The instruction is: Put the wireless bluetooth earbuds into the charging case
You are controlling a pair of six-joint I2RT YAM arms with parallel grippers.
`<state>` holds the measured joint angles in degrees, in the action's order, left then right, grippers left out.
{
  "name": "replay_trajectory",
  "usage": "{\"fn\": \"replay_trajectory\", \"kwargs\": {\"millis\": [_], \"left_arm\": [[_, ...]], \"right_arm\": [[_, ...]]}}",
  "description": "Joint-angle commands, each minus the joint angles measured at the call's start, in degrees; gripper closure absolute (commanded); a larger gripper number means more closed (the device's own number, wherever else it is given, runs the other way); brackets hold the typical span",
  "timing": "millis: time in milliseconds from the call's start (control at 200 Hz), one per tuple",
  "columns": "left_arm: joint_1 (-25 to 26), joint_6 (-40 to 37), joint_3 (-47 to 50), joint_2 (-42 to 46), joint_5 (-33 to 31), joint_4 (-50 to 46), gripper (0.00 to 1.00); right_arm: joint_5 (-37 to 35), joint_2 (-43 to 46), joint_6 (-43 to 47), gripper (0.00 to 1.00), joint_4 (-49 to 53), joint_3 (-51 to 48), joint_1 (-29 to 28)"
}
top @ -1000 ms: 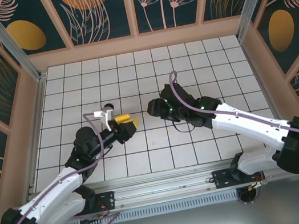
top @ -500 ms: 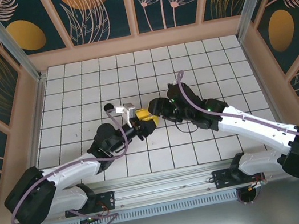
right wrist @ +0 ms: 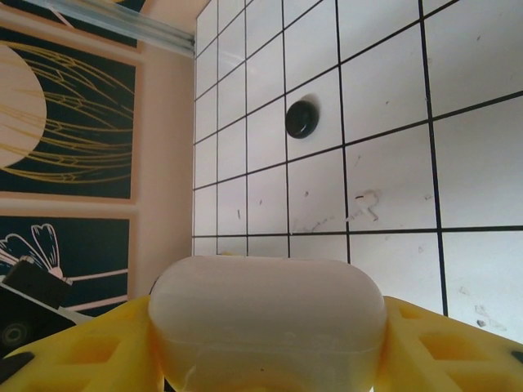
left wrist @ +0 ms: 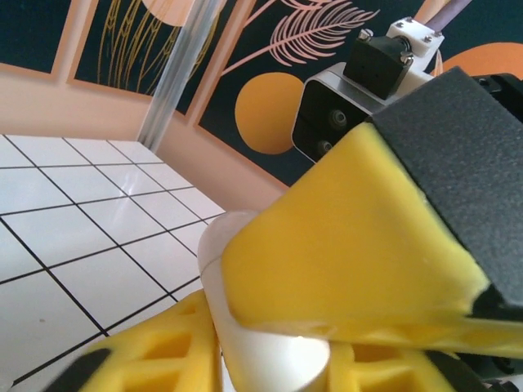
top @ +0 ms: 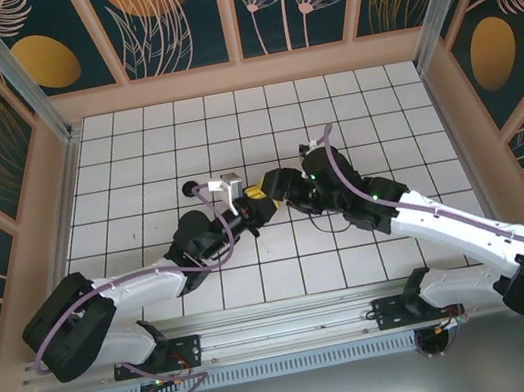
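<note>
1. Left gripper (top: 260, 197) is closed onto the charging case (right wrist: 267, 314). In the left wrist view its two yellow fingers (left wrist: 155, 355) sit hard against either side of the white rounded body.
2. Right gripper (top: 271, 189) is clamped on the same case. In the right wrist view the case lies crosswise between that gripper's yellow fingers, touching both, with its long side spanning the gap.
3. Both grippers meet tip to tip over the white grid table (top: 130, 138), roughly mid-table and a little toward the near edge. From overhead the case is buried between the fingers, so I can't pick it out there.
4. In the left wrist view, one yellow finger of the right gripper, backed by a black block, lies across the top of the case. The right wrist camera (left wrist: 335, 122) is just behind it.
5. Case is white, smooth and pill-shaped. Lid open or shut — can't tell from these angles.
6. Black earbud (top: 188, 187) lies on the table to the left of the grippers, just beyond the left arm's wrist, clear of both sets of fingers.
7. In the right wrist view the same earbud is on the table beyond the case — on a tile, just beside a grid line.
8. Left arm reaches in low from the lower left and the right arm from the lower right, both stretched toward the middle.
</note>
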<state>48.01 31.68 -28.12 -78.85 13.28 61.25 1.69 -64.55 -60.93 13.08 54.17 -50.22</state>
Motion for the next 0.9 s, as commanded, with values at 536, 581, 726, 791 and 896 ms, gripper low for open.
{"fn": "replay_trajectory", "kwargs": {"millis": [536,581,726,791,896], "left_arm": [[-0.81,7.72,4.07,10.48,-6.5,-3.79,1.0],[-1.24,8.25,4.37,11.88,-6.92,-5.4,1.0],[-4.28,11.76,5.63,15.91,-4.25,-7.77,1.0],[-5.81,13.82,6.32,17.65,-2.28,-7.82,1.0],[-7.19,15.92,6.76,20.36,-0.18,-8.25,1.0]], "right_arm": [[-0.99,7.18,5.18,0.29,-6.78,-4.58,-0.07],[-1.07,7.81,5.49,0.28,-7.18,-5.06,-0.04],[-1.92,10.33,6.57,0.28,-10.49,-7.88,0.03],[-2.31,11.58,6.86,0.29,-13.02,-9.87,0.11],[-1.93,13.23,7.52,0.3,-17.89,-12.87,0.36]]}}
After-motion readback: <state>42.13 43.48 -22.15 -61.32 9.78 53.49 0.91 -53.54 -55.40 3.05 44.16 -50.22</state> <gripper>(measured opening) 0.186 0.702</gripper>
